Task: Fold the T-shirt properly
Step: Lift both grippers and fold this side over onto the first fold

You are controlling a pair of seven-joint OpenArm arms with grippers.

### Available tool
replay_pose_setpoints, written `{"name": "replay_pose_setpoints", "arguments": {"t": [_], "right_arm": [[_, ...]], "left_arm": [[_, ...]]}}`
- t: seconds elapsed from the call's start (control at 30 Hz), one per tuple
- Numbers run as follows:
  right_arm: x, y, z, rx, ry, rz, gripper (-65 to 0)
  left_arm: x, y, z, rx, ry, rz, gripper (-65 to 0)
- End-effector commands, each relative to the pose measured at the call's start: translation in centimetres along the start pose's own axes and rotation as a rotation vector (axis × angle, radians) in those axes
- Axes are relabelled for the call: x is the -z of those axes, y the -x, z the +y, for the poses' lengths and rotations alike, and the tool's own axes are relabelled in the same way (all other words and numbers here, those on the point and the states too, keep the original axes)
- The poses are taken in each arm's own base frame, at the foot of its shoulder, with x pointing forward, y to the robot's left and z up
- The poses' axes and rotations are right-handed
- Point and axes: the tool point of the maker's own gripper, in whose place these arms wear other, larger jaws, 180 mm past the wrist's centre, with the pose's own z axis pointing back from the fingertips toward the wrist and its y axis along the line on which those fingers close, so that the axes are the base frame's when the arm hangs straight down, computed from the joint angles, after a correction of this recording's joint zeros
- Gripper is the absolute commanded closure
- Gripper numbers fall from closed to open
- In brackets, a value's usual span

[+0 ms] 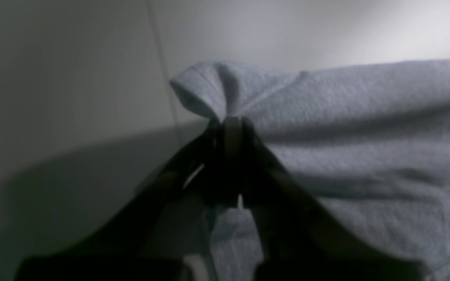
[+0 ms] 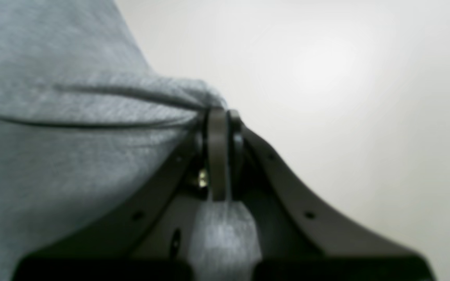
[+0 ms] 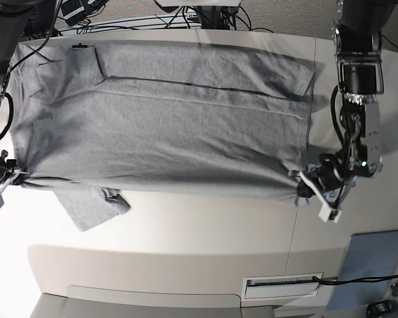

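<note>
The grey T-shirt (image 3: 166,126) lies spread sideways across the white table, plain side up, with a sleeve (image 3: 93,205) hanging toward the front. My left gripper (image 3: 304,187) is shut on the shirt's front right corner; the left wrist view shows the jaws pinching a bunched cloth edge (image 1: 229,117). My right gripper (image 3: 16,177) is shut on the shirt's front left corner; the right wrist view shows cloth (image 2: 72,117) pulled into its closed jaws (image 2: 221,113). The front edge is stretched taut between both grippers. No lettering shows.
The white table (image 3: 205,225) has bare surface in front of the shirt. A grey pad (image 3: 371,262) lies at the front right. A slotted label plate (image 3: 282,285) sits on the front edge. Cables (image 3: 152,16) run along the back.
</note>
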Motion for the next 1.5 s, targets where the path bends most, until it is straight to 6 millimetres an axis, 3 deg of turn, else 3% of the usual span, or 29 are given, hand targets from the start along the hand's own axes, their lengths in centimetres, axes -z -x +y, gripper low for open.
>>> {"name": "replay_pose_setpoints", "arguments": {"t": [0.0,0.23,0.37,0.53,0.77,0.93,1.07,1.2,1.47], "right_arm": [[-1.4,-2.7,-1.0,0.006,0.009,-0.076,0.0],[-1.5,-3.2,-0.8,0.039,-0.009,-0.102,0.0],[-1.7,-4.8,-0.1,-0.019,-0.011,-0.163,0.0],[-2.2,-7.6,-1.5,-0.139,0.231,-0.285,0.0],[-2.4,-7.2,1.4,-0.240,0.277,-0.305,0.0],[-4.9,-5.8,1.4,-0.252,0.315,-0.318,0.0],[-7.6,-3.4,-0.4,-0.224,0.365,-0.330,0.0],[-9.2,-0.3,-0.9,-0.241,0.382,-0.301,0.0],[-11.3,4.7,-0.9,-0.241,0.410,-0.243,0.0]], "left_arm": [[-1.3,-2.8,1.0,0.005,-0.022,-0.082,0.0],[-2.7,-1.4,0.5,-0.018,0.049,-0.104,0.0],[-2.8,-1.0,0.4,-0.016,0.050,-0.099,0.0],[-2.8,-1.1,0.3,-0.015,0.055,-0.101,0.0],[-2.7,-0.5,0.6,-0.004,0.037,-0.076,0.0],[-2.7,0.2,0.6,-0.008,0.038,-0.063,0.0],[-3.0,1.1,0.2,0.004,0.041,-0.053,0.0],[-3.9,1.9,-0.8,0.038,0.048,-0.046,0.0],[-4.8,6.8,-1.6,0.039,0.054,0.058,0.0]]}}
